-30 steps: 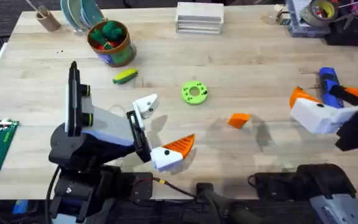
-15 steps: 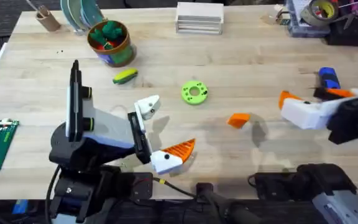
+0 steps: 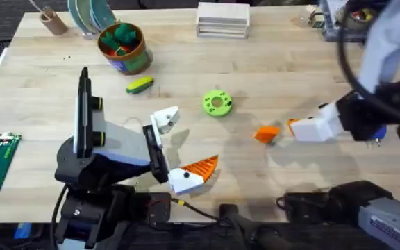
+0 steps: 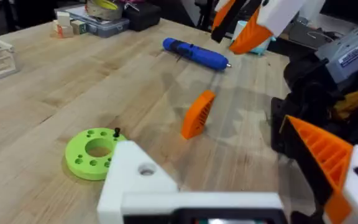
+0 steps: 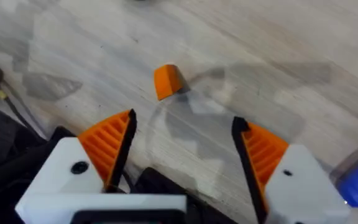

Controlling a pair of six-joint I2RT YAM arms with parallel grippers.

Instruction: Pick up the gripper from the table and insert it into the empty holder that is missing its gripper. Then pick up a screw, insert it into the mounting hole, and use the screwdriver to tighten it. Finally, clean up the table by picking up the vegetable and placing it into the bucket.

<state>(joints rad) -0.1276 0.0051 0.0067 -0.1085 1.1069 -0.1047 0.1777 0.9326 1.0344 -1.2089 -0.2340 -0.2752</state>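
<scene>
**Right arm above the loose pad**

Your right gripper [image 5: 179, 155] hangs with fingers spread wide over the loose orange pad [image 3: 267, 133], lying right of centre overhead. Your left gripper [image 3: 179, 142] at lower centre is spread too, its holder [image 3: 164, 118] bare

A: Left arm pose?
B: Folded low over its base, wrist pointing toward table centre. Left gripper [image 3: 176, 147] spread wide; one finger is a bare white holder [image 3: 164, 118], the other carries an orange ribbed pad [image 3: 201, 165].

A: Right arm?
B: Reaching in from the right edge, wrist tilted down at the tabletop. Right gripper [image 5: 182, 152] has both orange pads [image 5: 107, 144] in place, fingers well apart, nothing between them.
</scene>
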